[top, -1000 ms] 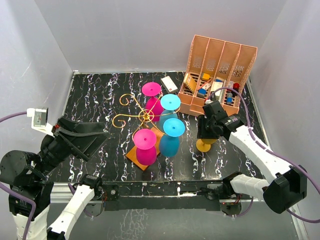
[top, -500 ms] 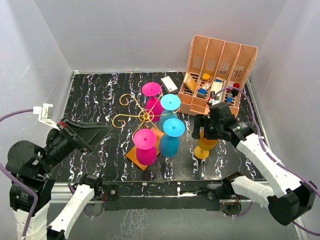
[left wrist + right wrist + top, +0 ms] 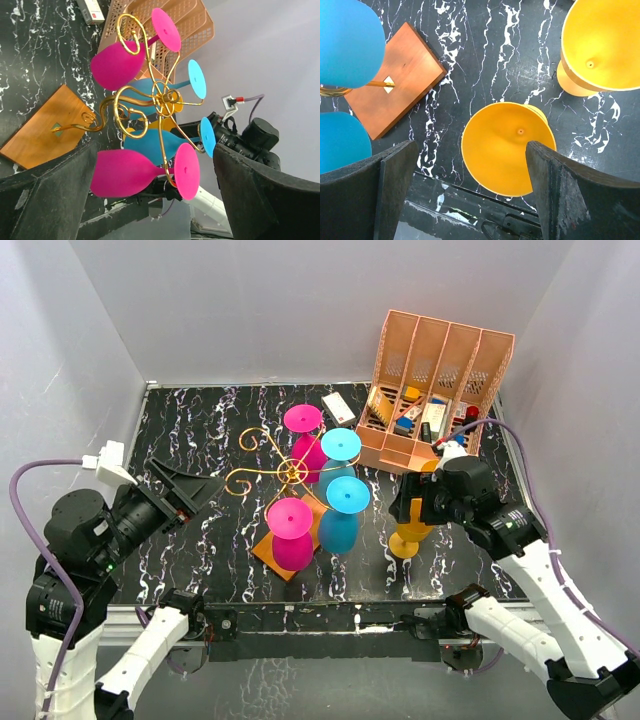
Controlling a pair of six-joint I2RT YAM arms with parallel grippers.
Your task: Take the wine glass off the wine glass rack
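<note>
The gold wire wine glass rack (image 3: 291, 472) stands on its orange base (image 3: 272, 548) mid-table. Two pink wine glasses (image 3: 292, 548) and two blue ones (image 3: 340, 530) hang on it, bowls down. My left gripper (image 3: 195, 495) is open to the left of the rack and touches nothing; its wrist view shows the rack (image 3: 160, 97) and the near pink glass (image 3: 125, 172) ahead of the spread fingers. My right gripper (image 3: 420, 505) is open above a yellow wine glass (image 3: 507, 147) that stands upright on the table, apart from both fingers.
A second yellow glass (image 3: 600, 45) stands just beyond the first. The salmon slotted organiser (image 3: 440, 380) with small items fills the back right. A small white box (image 3: 338, 407) lies behind the rack. White walls enclose the table.
My right gripper has opened and let go of the yellow glass, which now stands on the table. The left arm has swung down and toward the rack.
</note>
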